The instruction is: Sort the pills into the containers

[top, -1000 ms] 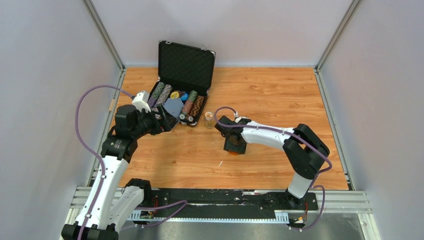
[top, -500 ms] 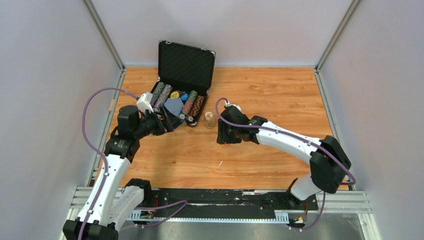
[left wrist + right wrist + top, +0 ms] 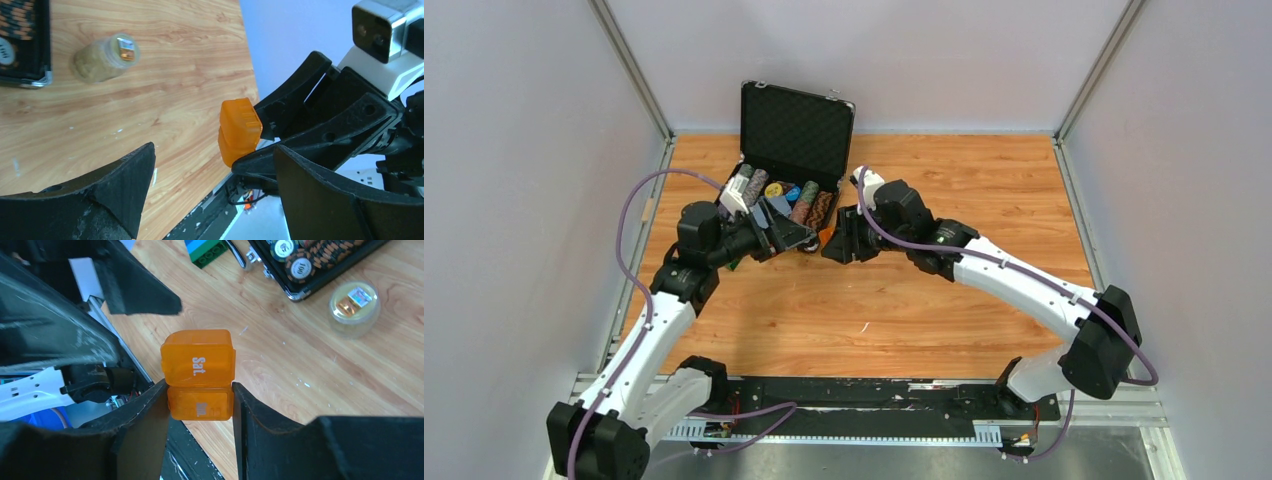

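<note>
The orange containers (image 3: 198, 375), a joined pair of compartments marked Sat. and Sun., are held above the bench (image 3: 964, 190) by the right gripper (image 3: 199, 400), its jaws closed on the lower compartment. They are presented just in front of the left gripper (image 3: 212, 150), whose jaws are spread wide and empty. A handover or two-handed lid opening is judged to be the step in hand, so the left jaws would need to be brought squarely round the free upper compartment, the small lidded jar (image 3: 105, 57) beside the black case (image 3: 789, 170) being left for afterwards.
</note>
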